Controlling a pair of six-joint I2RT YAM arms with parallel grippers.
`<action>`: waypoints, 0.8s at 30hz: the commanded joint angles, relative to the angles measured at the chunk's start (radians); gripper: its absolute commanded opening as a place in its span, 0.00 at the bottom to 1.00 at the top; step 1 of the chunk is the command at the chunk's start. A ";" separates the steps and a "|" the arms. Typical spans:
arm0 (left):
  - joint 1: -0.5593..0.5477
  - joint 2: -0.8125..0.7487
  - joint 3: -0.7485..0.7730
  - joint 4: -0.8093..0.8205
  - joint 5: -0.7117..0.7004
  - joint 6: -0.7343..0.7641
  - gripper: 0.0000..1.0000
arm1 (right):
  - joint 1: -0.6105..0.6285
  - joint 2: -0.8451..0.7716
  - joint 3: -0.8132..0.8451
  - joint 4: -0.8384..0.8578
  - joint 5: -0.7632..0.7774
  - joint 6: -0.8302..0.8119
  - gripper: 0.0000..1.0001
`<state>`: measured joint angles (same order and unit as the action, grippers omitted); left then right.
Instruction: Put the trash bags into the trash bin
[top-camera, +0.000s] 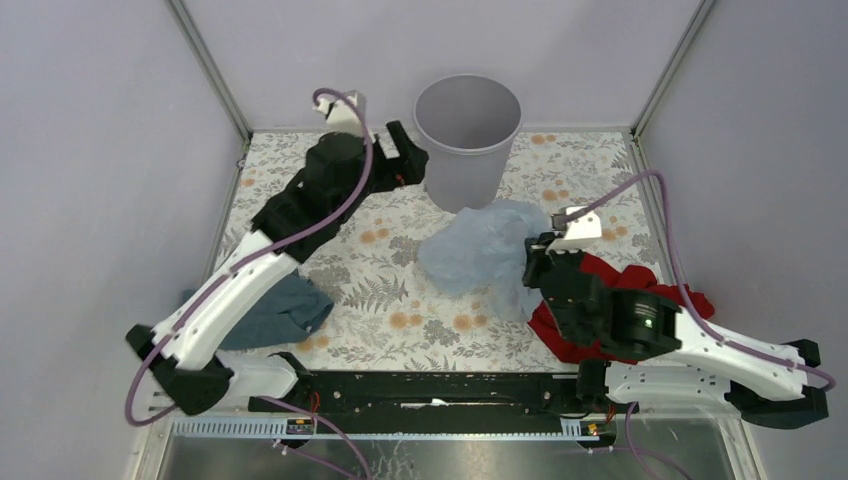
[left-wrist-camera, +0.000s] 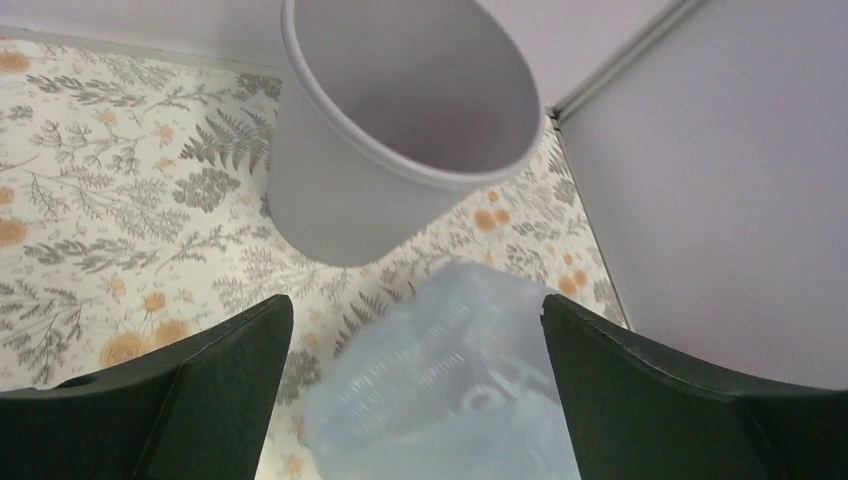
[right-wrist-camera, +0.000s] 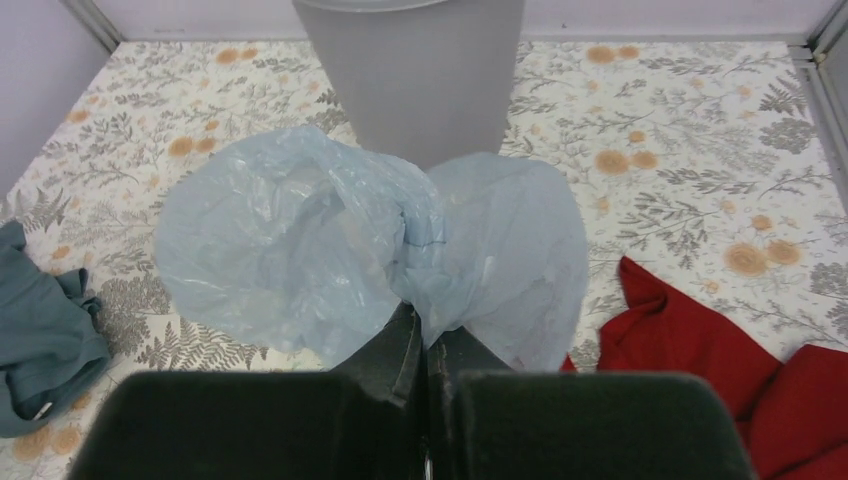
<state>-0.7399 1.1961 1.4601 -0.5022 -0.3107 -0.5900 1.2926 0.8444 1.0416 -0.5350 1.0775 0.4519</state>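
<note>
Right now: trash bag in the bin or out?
Out. The trash bag hangs bunched above the table in front of the trash bin, pinched by the right fingers; bin interior shows bare.

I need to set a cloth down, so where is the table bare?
Bare patches: between the teal cloth and the trash bag, and right of the trash bin toward the far corner. Crowded near right, where the right gripper pinches the bag beside the red cloth.
</note>
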 joint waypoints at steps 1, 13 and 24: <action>0.026 0.179 0.129 0.048 -0.080 0.021 0.99 | -0.004 -0.083 -0.004 -0.057 0.077 -0.028 0.00; 0.039 0.619 0.431 0.063 -0.334 -0.033 0.99 | -0.005 -0.192 -0.049 -0.095 0.060 -0.030 0.00; 0.037 0.759 0.519 0.079 -0.320 0.077 0.70 | -0.005 -0.226 -0.049 -0.119 0.079 -0.030 0.00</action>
<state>-0.7059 1.9717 1.9423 -0.4541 -0.6003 -0.5877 1.2926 0.6159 0.9874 -0.6460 1.1099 0.4225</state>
